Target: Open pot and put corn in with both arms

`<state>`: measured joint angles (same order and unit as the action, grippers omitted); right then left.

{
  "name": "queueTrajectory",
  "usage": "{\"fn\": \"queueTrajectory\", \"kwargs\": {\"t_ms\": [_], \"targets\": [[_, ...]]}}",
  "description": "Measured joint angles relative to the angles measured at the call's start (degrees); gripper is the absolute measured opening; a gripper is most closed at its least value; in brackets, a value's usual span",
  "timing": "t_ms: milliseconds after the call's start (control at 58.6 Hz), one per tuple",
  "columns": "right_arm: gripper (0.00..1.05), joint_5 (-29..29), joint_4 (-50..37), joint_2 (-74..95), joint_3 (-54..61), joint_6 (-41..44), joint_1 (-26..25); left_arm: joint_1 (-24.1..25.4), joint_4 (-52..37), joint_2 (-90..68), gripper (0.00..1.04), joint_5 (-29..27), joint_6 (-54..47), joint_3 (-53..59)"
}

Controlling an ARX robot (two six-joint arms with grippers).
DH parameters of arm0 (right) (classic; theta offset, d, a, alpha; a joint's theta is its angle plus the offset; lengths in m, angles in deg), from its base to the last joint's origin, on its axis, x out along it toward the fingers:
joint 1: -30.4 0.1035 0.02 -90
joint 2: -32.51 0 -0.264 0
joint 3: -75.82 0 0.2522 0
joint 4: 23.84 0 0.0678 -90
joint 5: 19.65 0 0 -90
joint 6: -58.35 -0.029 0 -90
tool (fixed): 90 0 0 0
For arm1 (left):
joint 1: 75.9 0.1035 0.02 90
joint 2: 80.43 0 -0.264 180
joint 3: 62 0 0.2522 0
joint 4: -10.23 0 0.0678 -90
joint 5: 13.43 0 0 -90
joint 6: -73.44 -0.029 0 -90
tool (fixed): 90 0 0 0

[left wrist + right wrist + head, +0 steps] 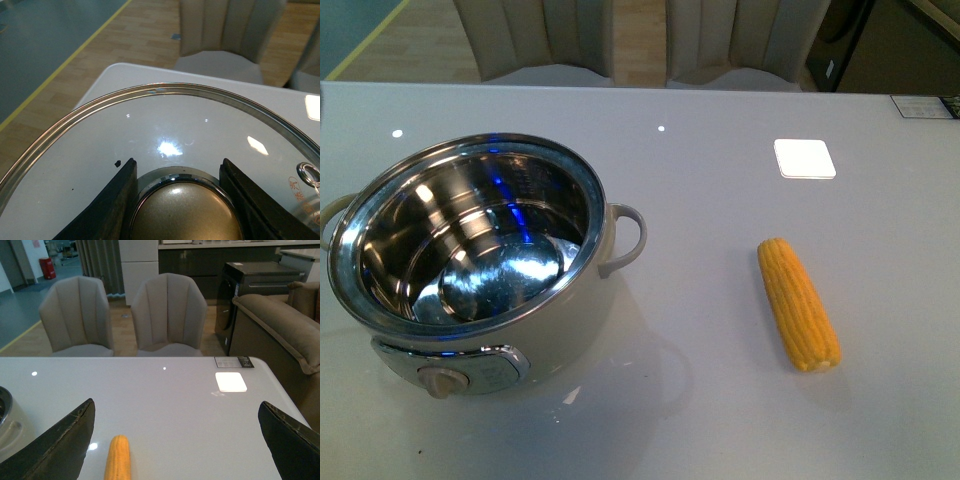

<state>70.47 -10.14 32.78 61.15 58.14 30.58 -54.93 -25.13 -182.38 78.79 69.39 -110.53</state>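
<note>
The cream-white pot [580, 320] stands open at the left of the table, its steel inner bowl empty; its edge shows in the right wrist view [6, 422]. The yellow corn [799, 303] lies on the table right of the pot. Neither arm shows in the front view. My left gripper [178, 200] is shut on the gold knob [185, 212] of the glass pot lid [150, 130], held above the table. My right gripper [175, 440] is open and empty above the table, with the corn [118, 458] between its fingers, nearer the one toward the pot.
A white square [805, 158] lies on the grey table [720, 400] behind the corn. Two beige chairs [170, 315] stand at the table's far edge. A sofa [280, 335] and a dark cabinet are at the right.
</note>
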Motion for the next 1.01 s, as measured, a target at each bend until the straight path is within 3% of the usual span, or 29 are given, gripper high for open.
{"fn": "queueTrajectory", "kwargs": {"t_ms": [188, 461, 1007], "targets": [[0.96, 0.0, 0.0, 0.0, 0.0, 0.0, 0.0, 3.9, -4.6, -6.6, 0.43, 0.2, -1.3, 0.3], [0.96, 0.0, 0.0, 0.0, 0.0, 0.0, 0.0, 3.0, -12.6, -17.2, 0.43, -0.9, -2.5, 0.3], [0.96, 0.0, 0.0, 0.0, 0.0, 0.0, 0.0, 1.9, -19.5, -33.5, 0.43, 0.6, -2.4, -8.1]]}}
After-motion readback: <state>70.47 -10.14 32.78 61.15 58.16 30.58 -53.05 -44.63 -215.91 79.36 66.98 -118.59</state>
